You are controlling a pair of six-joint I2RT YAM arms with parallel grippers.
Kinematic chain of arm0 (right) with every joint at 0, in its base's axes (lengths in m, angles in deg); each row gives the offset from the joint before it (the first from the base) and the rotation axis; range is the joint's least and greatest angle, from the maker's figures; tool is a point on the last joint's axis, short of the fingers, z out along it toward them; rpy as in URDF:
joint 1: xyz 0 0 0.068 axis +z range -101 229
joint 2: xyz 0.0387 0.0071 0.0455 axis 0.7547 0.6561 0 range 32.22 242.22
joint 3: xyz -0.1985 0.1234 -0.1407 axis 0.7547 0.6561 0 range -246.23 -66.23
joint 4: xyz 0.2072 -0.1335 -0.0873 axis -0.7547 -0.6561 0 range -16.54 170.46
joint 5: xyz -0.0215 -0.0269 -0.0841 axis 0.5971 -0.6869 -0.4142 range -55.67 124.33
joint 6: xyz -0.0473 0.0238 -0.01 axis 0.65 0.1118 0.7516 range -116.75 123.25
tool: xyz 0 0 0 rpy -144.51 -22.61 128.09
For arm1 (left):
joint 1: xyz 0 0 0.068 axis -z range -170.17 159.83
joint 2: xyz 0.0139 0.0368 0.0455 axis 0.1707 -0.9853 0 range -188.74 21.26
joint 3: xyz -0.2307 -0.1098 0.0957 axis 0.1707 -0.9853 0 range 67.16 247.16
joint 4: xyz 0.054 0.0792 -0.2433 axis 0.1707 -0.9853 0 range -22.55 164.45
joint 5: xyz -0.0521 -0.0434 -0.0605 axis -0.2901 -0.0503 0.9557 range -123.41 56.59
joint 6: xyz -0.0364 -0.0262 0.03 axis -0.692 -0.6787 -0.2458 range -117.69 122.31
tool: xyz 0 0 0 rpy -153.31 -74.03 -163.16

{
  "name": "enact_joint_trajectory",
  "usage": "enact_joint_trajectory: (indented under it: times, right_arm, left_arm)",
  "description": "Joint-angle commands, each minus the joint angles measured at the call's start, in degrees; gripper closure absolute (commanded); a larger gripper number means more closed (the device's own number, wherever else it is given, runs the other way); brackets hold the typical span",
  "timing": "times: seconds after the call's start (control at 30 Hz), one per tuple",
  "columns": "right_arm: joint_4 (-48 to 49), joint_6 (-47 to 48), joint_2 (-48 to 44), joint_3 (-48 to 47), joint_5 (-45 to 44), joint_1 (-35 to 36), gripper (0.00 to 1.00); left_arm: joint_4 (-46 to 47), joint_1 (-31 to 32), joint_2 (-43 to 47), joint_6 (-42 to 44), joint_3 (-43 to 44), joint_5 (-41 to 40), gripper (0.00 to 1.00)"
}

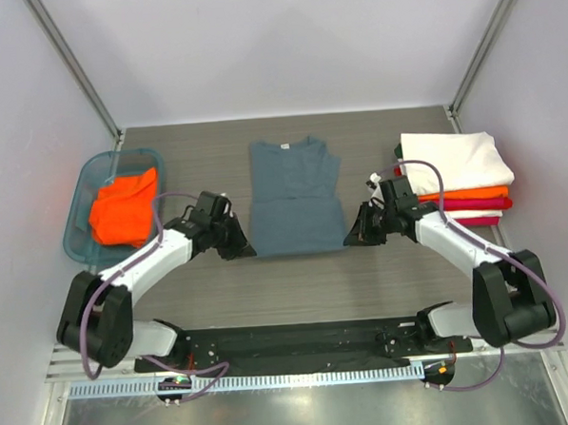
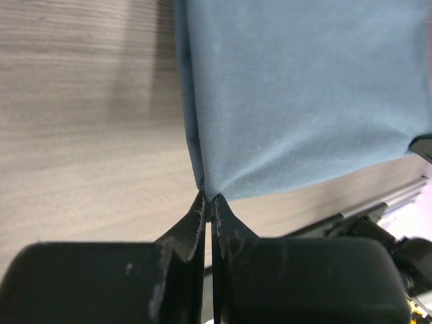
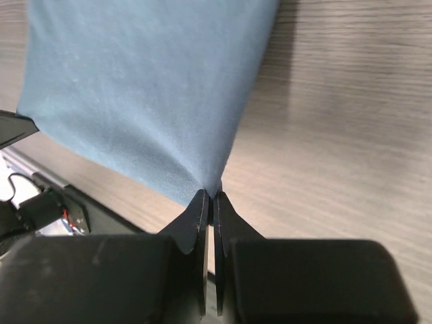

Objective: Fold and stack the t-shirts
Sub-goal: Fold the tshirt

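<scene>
Plain slate blue-grey t-shirt on a grey-brown wood-grain bench, with bright colours at both sides.

The slate blue-grey t-shirt is one even colour with no print, apart from a small white neck label. The bench grain runs in fine pale and dark streaks. A plain orange t-shirt lies in a translucent teal basket. The stack is white on top, then orange, red, a sliver of white and red again. The arms are white with black joints. The left end effector and right end effector are matt black, flecked with pale scuffs.
</scene>
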Motion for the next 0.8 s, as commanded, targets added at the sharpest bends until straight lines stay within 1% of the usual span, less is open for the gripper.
enact_joint_trajectory:
  times: [0.0, 0.1, 0.23, 0.3, 0.4, 0.53, 0.63, 0.77]
  right_arm:
    - [-6.0, 1.8, -5.9, -2.0, 0.4, 0.0, 0.99]
    - [-8.6, 1.8, -9.3, -2.1, 1.0, -0.1, 0.99]
    - [-11.4, 1.6, -16.1, -1.7, 1.7, -0.1, 0.99]
    - [-12.6, 1.1, -18.1, -1.3, 2.1, 0.0, 0.99]
    - [-12.9, -0.4, -22.2, 0.3, 3.4, 0.0, 0.99]
    - [-13.3, -1.6, -25.8, 1.0, 3.4, 0.0, 0.99]
    - [-13.5, -1.9, -26.1, -0.3, 2.8, 0.0, 0.99]
    - [-13.5, -1.6, -24.4, -3.1, 0.1, 0.0, 0.99]
  left_arm:
    - [-5.9, -0.1, 6.4, 1.1, -0.8, -1.1, 1.0]
    - [-7.8, 0.1, 11.4, 0.1, -1.5, -0.7, 1.0]
    - [-9.1, 0.8, 17.3, -1.8, -3.4, 0.4, 1.0]
    - [-9.5, 1.5, 20.7, -3.8, -4.9, 0.9, 1.0]
    - [-9.5, 3.7, 24.6, -6.8, -7.6, 0.2, 1.0]
    - [-10.0, 4.1, 31.2, -9.3, -9.7, -0.2, 1.0]
    - [-10.1, 4.1, 32.0, -10.5, -9.3, -0.4, 1.0]
    - [-9.7, 4.1, 28.9, -10.8, -6.4, 0.9, 1.0]
